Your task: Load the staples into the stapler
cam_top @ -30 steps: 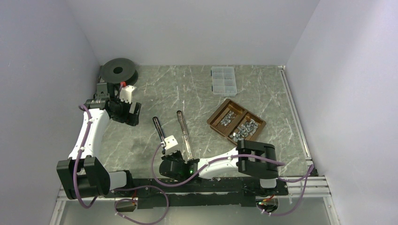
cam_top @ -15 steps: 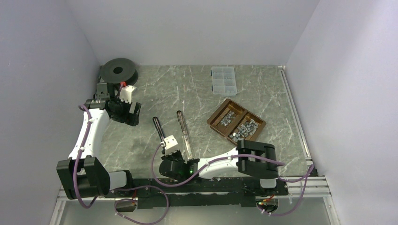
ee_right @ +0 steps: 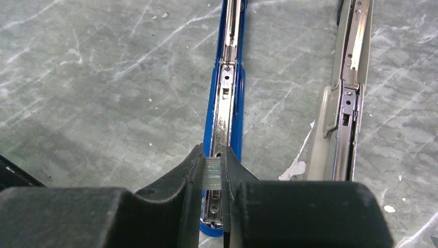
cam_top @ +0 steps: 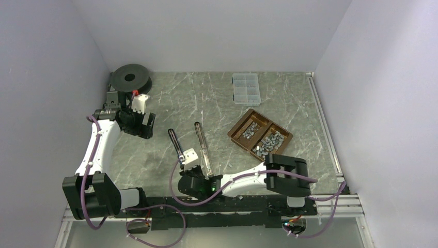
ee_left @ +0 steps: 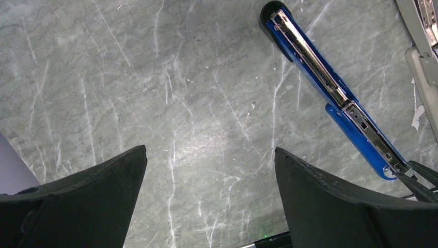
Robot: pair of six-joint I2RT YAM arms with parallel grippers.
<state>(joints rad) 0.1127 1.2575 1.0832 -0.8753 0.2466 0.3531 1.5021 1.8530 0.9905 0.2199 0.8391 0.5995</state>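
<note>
Holding: the right gripper (ee_right: 213, 173) is closed narrow on one staple strip (ee_right: 212, 170), just above the near end of the blue stapler (ee_right: 228, 77).
Stapler: it lies open on the table, metal channel facing up; a grey stapler (ee_right: 347, 103) lies open near it, at 3 o'clock.
Other staples: more staples (cam_top: 268, 142) sit in a wooden tray (cam_top: 233, 135), at about 2 o'clock from both staplers in the top view.
Left gripper: the left gripper (ee_left: 209, 155) hangs wide open and holds nothing, at about 10 o'clock from the staplers, well apart.
Step, as I judge: setting the strip into the channel.
Risk one: the strip seems slightly to 9 o'clock of the channel; going down so, it can land on the blue wall and tip out.
Risk two: nothing holds the stapler, so a push can slide it.
Risk three: releasing too high can let the strip fall crooked and jam.
</note>
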